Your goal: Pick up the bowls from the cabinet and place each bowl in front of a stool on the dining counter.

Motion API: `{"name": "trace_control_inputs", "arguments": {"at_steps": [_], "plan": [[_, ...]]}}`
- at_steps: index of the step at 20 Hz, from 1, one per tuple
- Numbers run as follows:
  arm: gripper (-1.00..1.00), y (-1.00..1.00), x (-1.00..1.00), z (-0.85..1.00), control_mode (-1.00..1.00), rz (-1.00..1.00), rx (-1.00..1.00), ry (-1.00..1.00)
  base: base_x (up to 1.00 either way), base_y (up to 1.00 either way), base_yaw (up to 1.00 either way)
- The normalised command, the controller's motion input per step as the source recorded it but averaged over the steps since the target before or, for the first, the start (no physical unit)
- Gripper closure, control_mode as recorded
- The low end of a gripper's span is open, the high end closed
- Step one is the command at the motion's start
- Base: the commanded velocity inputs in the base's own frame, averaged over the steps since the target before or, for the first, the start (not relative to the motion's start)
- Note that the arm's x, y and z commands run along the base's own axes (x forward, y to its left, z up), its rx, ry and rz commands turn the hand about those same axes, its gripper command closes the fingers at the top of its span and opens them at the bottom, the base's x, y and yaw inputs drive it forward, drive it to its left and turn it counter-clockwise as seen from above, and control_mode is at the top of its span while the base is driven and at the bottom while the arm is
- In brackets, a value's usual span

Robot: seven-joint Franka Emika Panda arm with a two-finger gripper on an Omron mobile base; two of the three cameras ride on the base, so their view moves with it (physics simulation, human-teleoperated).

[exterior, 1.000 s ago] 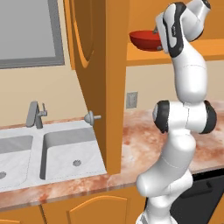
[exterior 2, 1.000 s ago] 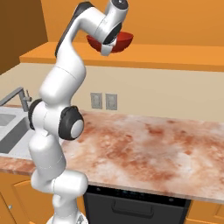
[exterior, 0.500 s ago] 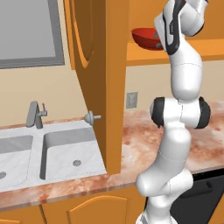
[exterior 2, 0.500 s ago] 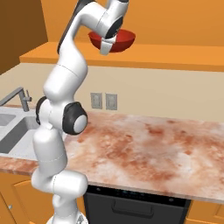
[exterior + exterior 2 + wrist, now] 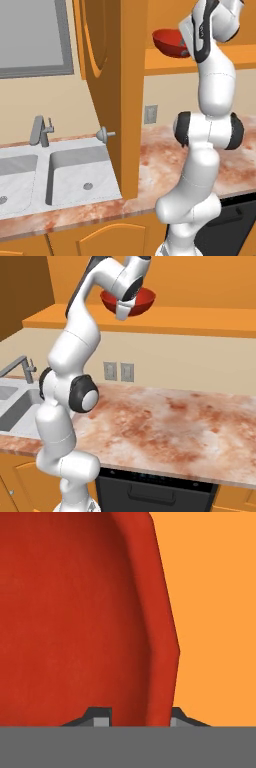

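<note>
Red bowl (image 5: 134,302) on cabinet shelf (image 5: 200,318), above marbled counter (image 5: 165,426). Gripper (image 5: 136,719) clamped on bowl rim, one fingertip (image 5: 100,719) inside, visible in hand view. Left base view adds open cabinet door (image 5: 107,90), sink (image 5: 75,172) below.

Bowl (image 5: 167,42): glossy red, smooth. Cabinet door (image 5: 107,75): matt orange wood; metal knob (image 5: 103,134). Surface (image 5: 165,428): polished pink-brown marbled stone. Sink (image 5: 75,167): pale grey, smooth; tap (image 5: 40,131) metal.
</note>
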Motion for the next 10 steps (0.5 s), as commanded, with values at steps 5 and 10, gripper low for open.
{"name": "trace_control_inputs", "arguments": {"at_steps": [5,10], "plan": [[1.0,-0.27,-1.0,0.0,-1.0,-0.11,0.0,-0.2,0.0,0.0,0.0],[1.0,-0.29,-1.0,0.0,-1.0,-0.12,0.0,-0.21,0.0,0.0,0.0]]}}
